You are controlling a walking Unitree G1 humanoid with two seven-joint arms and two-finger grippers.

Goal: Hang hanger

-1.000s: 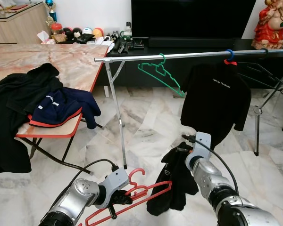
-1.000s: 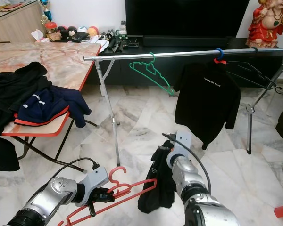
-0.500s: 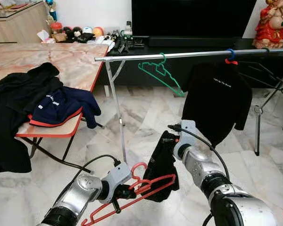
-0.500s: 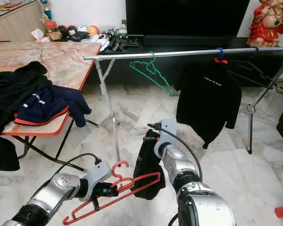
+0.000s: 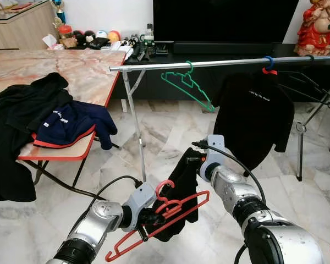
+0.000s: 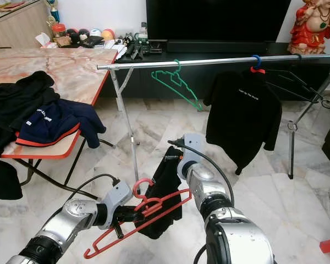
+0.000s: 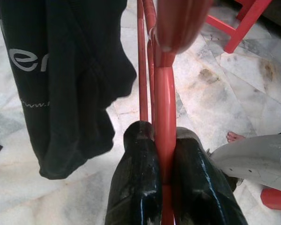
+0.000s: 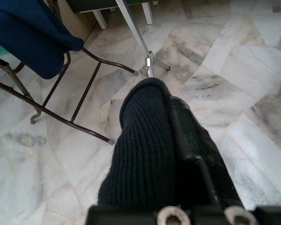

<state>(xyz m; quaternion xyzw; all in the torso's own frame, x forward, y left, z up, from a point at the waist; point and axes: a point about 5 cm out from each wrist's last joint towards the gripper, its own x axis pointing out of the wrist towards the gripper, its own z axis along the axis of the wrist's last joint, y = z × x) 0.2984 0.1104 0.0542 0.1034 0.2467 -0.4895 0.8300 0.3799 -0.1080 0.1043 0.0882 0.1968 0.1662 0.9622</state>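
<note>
My left gripper [image 5: 147, 219] is shut on a red hanger [image 5: 170, 212], held low over the marble floor; its black fingers [image 7: 136, 187] clamp the red bar [image 7: 165, 140]. My right gripper [image 5: 191, 160] is shut on a black garment [image 5: 179, 187] that hangs down beside the hanger; the knit collar [image 8: 145, 140] drapes over its fingers. Beyond them a metal clothes rail [image 5: 220, 64] carries an empty green hanger [image 5: 187, 85] and a black T-shirt [image 5: 258, 118] on its own hanger.
On my left a marble-topped table [image 5: 71, 71] holds dark clothes [image 5: 49, 115], its legs reaching the floor. A TV cabinet [image 5: 220, 49] stands behind the rail. The rail's leg [image 5: 137, 143] rises just ahead. A red stool [image 7: 243, 18] stands nearby.
Both arms have risen and moved closer together. The red hanger has tilted up toward the black garment, which now hangs right behind the hanger's upper end.
</note>
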